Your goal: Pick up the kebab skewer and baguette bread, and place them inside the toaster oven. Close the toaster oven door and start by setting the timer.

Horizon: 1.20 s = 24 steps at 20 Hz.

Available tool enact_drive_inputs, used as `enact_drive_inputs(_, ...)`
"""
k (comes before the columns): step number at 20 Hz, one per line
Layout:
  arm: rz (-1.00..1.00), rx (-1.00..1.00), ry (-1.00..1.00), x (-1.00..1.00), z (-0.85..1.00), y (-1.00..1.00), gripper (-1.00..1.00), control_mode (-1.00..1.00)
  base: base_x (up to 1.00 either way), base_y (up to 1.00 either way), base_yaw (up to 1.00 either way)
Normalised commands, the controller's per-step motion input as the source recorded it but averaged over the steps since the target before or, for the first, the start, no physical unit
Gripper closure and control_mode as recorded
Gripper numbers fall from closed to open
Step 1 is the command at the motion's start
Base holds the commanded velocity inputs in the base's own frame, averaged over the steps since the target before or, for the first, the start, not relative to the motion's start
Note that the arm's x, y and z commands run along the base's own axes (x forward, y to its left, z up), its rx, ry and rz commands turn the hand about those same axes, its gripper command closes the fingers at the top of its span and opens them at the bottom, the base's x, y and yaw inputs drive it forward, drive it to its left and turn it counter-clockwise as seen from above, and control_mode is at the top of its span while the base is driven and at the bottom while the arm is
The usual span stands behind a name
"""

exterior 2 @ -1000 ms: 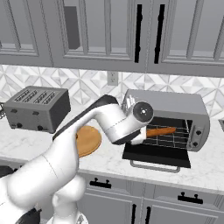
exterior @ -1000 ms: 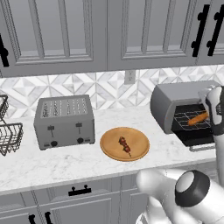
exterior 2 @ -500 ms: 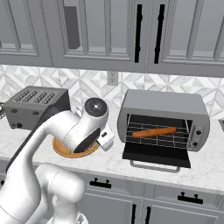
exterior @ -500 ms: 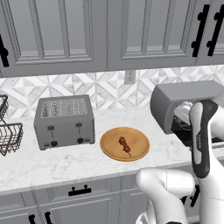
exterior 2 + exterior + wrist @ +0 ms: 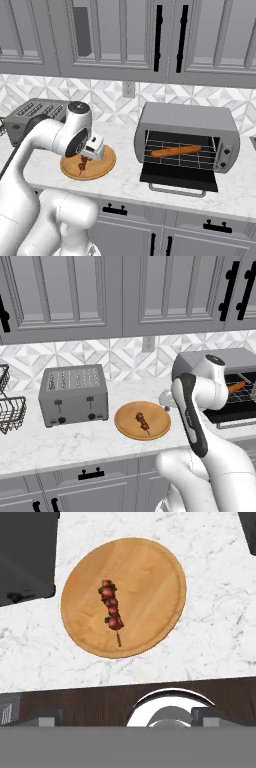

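Wooden round board (image 5: 123,597) near the counter's front edge is carrying the kebab skewer (image 5: 111,607); gripper (image 5: 93,150) hovering above, jaws spread. Baguette bread (image 5: 175,151) is lying on the open toaster oven (image 5: 187,120) rack.

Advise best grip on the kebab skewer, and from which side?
Kebab skewer lies flat on the round wooden board, nothing crowding it. Probably come straight down with the hand open, fingers straddling the chunky meat midsection across its length; the bare stick end looks too thin.

No readable text, labels, brands, numbers or signs appear anywhere: not on the wide grey metal toaster oven (image 5: 186,137), nor on the grey slot toaster (image 5: 74,394) well left of it.
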Motion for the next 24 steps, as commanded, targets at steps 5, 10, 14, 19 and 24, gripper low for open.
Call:
enact_drive_inputs(5,0.33,-0.21,0.11,0.61,-0.70,0.48,-1.00,-1.00,0.00,0.00,0.00)
enact_drive_inputs(10,0.09,-0.28,0.10,0.54,-0.60,0.04,-1.00,-1.00,0.00,0.00,0.00)
enact_drive_inputs(14,0.00,-0.11,0.03,0.31,-0.53,0.00,-1.00,-1.00,0.00,0.00,0.00)
enact_drive_inputs(19,0.00,0.00,0.00,0.56,-0.39,0.16,-1.00,-1.00,0.00,0.00,0.00)
enact_drive_inputs(24,0.00,0.00,0.00,0.27,-0.31,0.15,-1.00,-1.00,0.00,0.00,0.00)
